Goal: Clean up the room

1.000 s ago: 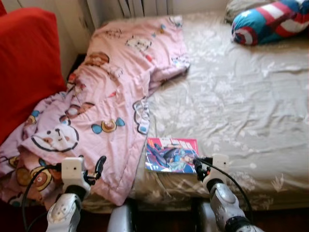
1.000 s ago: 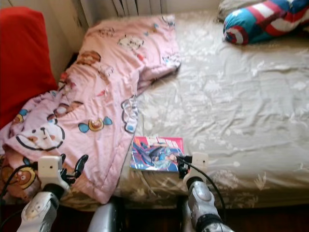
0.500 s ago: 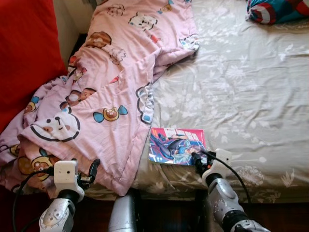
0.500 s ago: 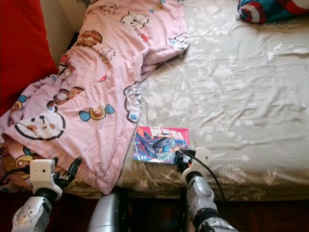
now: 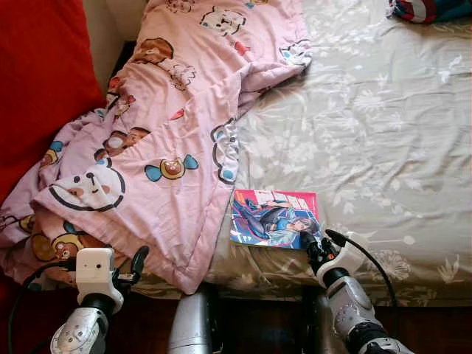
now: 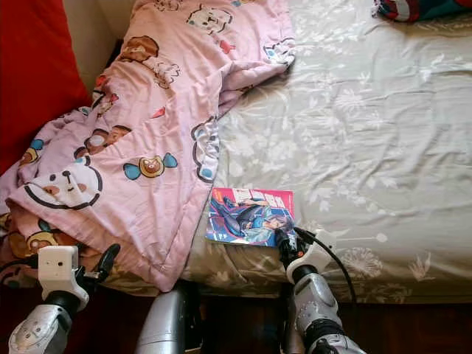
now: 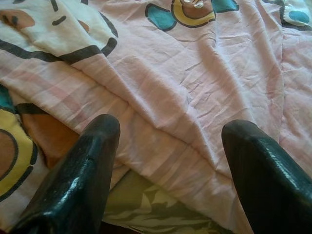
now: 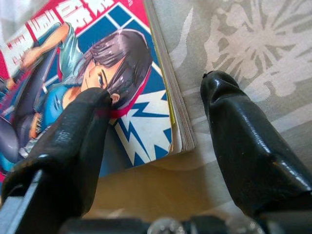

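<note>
A comic book (image 5: 273, 218) with a red and blue cover lies flat on the bed near its front edge, beside the blanket's hem. My right gripper (image 5: 318, 242) is open at the book's near right corner; in the right wrist view (image 8: 156, 122) one finger rests over the cover (image 8: 87, 83) and the other stands beside the page edge on the sheet. My left gripper (image 5: 136, 259) hangs open at the front left, just before the drooping pink cartoon blanket (image 5: 169, 140), whose folds (image 7: 185, 83) lie ahead of its fingers.
The bed's beige floral sheet (image 5: 383, 140) stretches to the right. A red cushion (image 5: 37, 81) stands at the left. A blue, red and white pillow (image 5: 431, 9) lies at the far right corner. Dark floor runs below the bed's edge.
The camera has tilted down and closer to the bed. My right gripper has come up to the book's near right corner, its fingers now straddling it. The left arm has moved a little at about the same height.
</note>
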{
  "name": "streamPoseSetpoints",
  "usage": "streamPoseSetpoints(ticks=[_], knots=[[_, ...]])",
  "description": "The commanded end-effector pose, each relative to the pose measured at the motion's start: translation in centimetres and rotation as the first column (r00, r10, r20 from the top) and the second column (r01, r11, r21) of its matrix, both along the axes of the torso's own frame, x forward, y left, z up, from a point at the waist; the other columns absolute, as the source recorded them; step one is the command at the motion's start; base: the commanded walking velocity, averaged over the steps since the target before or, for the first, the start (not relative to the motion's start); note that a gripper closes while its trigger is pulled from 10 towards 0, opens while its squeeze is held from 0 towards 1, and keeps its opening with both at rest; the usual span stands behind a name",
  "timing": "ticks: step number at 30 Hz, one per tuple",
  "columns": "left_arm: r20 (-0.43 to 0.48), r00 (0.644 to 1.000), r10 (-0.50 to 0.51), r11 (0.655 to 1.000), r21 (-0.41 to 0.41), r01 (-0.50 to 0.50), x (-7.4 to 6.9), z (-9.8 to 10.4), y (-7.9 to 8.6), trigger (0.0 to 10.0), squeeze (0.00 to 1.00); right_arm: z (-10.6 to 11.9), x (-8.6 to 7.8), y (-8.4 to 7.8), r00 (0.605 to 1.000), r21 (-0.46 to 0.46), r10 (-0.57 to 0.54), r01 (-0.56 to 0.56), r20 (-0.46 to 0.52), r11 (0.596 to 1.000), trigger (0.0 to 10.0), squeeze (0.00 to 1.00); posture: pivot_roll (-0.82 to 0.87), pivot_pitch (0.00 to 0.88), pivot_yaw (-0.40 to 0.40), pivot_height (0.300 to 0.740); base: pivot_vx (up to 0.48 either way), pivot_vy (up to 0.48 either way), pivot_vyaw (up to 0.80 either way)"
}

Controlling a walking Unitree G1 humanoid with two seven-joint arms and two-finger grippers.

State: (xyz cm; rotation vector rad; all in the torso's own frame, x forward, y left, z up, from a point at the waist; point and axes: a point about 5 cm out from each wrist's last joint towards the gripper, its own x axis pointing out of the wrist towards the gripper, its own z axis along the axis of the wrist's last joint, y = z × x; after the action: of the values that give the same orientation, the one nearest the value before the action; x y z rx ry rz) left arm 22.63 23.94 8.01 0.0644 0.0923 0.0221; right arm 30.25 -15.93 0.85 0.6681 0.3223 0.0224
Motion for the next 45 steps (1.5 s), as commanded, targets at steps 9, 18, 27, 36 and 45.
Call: streamPoseSetpoints(ticks=[9,18,27,36,45], knots=[[-0.060,0.998,0.026,0.999,0.024,-0.025,-1.5,-0.5,1.2,10.0,0.00,-3.8,-3.8,2.0,0.979,0.143,0.087,-0.060,-0.184,0.988,10.0,0.00,0.26,0.322,0.151,0.583,0.000,0.000,0.00],[-0.069,0.997,0.025,0.999,0.046,-0.022,-1.9,-0.2,1.7,10.0,0.00,-4.0,-4.1,3.2,0.973,0.218,0.154,-0.115,-0.170,0.969,10.0,0.00,0.28,0.322,0.167,0.583,0.000,0.000,0.00],[-0.071,0.997,0.011,0.998,0.060,-0.006,-1.7,0.0,1.6,10.0,0.00,-3.8,-4.0,3.6,0.974,0.269,0.165,-0.119,-0.153,0.956,9.5,0.00,0.28,0.316,0.171,0.583,0.000,0.000,0.00],[-0.077,0.997,-0.003,0.998,0.068,0.009,-1.6,-0.2,1.5,10.0,0.00,-3.8,-4.2,4.1,0.964,0.290,0.222,-0.174,-0.143,0.941,2.0,0.00,0.27,0.309,0.169,0.583,0.000,0.000,0.00],[-0.076,0.997,-0.002,0.998,0.068,0.008,-1.5,-0.2,1.4,10.0,0.00,-3.9,-4.3,4.0,0.964,0.289,0.227,-0.179,-0.141,0.940,0.0,0.00,0.27,0.311,0.165,0.583,0.000,0.000,0.00]])
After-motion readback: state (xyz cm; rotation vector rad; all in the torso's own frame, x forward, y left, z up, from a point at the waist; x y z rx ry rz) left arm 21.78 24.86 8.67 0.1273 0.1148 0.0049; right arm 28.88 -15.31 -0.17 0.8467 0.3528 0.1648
